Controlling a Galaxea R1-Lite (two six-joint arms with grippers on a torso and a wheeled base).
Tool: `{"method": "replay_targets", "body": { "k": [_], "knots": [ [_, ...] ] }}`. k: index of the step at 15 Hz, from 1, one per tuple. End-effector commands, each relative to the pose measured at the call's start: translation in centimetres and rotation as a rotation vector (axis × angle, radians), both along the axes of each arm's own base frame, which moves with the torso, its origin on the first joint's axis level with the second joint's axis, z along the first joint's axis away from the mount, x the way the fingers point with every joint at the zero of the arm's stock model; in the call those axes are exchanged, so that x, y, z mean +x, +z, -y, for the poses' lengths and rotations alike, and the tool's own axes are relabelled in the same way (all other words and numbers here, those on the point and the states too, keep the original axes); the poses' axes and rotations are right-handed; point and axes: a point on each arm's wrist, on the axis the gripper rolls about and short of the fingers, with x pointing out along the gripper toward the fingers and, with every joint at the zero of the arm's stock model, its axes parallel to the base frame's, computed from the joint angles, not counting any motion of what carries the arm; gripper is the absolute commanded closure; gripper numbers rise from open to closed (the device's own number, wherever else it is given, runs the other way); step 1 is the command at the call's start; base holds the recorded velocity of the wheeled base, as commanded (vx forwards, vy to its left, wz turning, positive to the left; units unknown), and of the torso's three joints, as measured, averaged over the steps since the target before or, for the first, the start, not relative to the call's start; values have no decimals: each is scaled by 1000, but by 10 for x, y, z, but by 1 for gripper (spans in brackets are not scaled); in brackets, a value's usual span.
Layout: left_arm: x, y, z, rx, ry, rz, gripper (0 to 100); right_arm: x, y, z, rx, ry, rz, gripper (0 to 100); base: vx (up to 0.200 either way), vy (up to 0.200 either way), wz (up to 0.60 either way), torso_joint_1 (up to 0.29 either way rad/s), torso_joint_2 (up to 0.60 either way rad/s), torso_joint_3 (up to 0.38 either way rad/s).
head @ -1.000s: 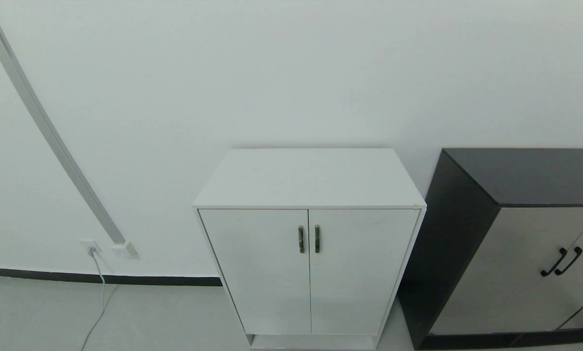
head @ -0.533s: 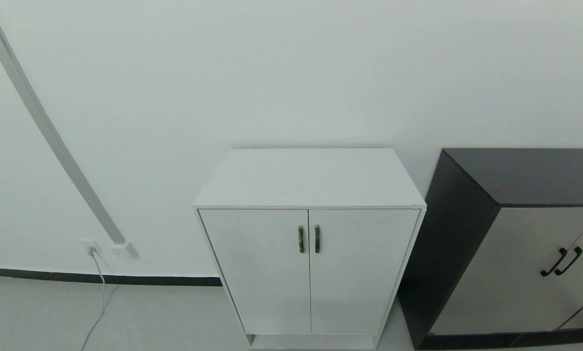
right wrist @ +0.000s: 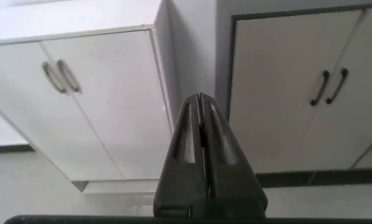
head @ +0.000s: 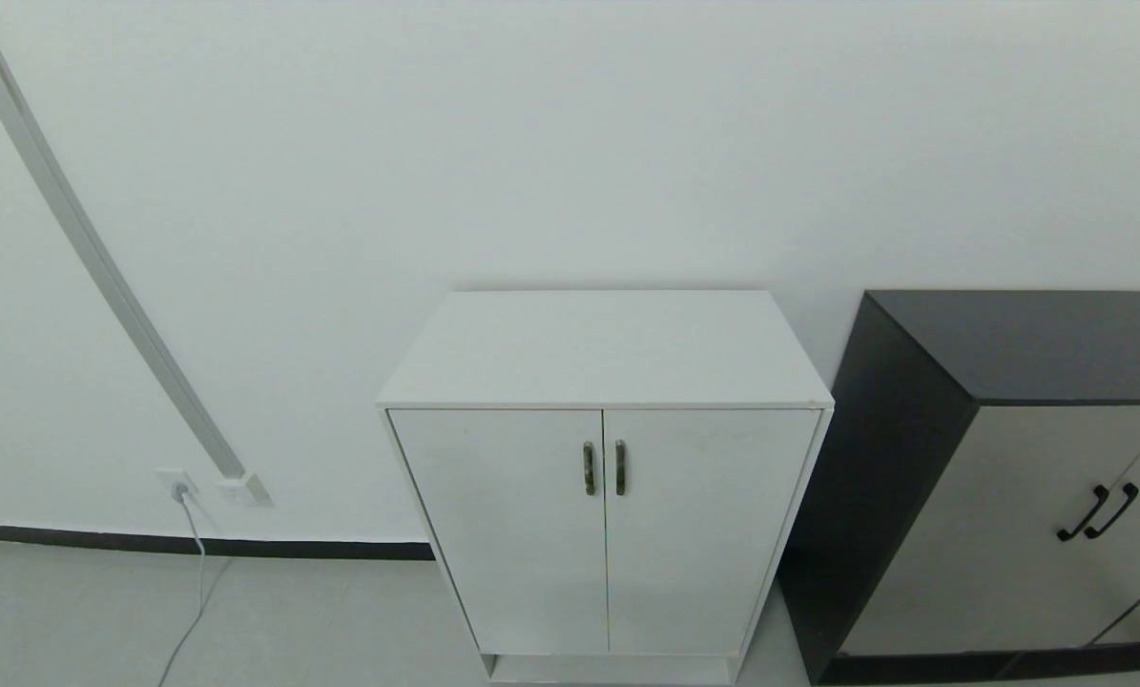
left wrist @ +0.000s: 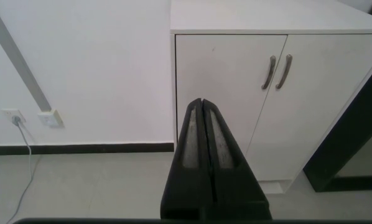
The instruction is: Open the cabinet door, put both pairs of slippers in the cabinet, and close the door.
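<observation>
A white two-door cabinet (head: 606,477) stands against the wall with both doors closed. Two dark metal handles (head: 603,468) sit side by side at the middle seam. The same cabinet (left wrist: 248,93) with its handles (left wrist: 277,71) lies some way ahead of my left gripper (left wrist: 202,102), which is shut with nothing in it. My right gripper (right wrist: 200,98) is shut and empty too, held back from the white cabinet (right wrist: 93,93) and pointing at the gap between it and the black one.
A black cabinet (head: 1008,458) with light doors and black handles (head: 1097,511) stands close on the right. At the left, a wall socket (head: 178,487) with a cable running down to the floor, and a slanted white conduit (head: 93,258). Bare floor lies left of the white cabinet.
</observation>
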Motion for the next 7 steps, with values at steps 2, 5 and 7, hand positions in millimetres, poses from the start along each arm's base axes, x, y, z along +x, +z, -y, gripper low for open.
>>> {"method": "replay_targets", "body": {
  "k": [2, 5, 7],
  "knots": [
    [0, 0, 0, 1, 0, -1, 100, 0, 0, 0, -1, -1, 3, 100, 0, 0, 0, 0, 0, 0],
    [0, 0, 0, 1, 0, -1, 100, 0, 0, 0, -4, 1, 1, 100, 0, 0, 0, 0, 0, 0],
    [0, 0, 0, 1, 0, -1, 100, 0, 0, 0, -7, 2, 1, 100, 0, 0, 0, 0, 0, 0]
  ]
}}
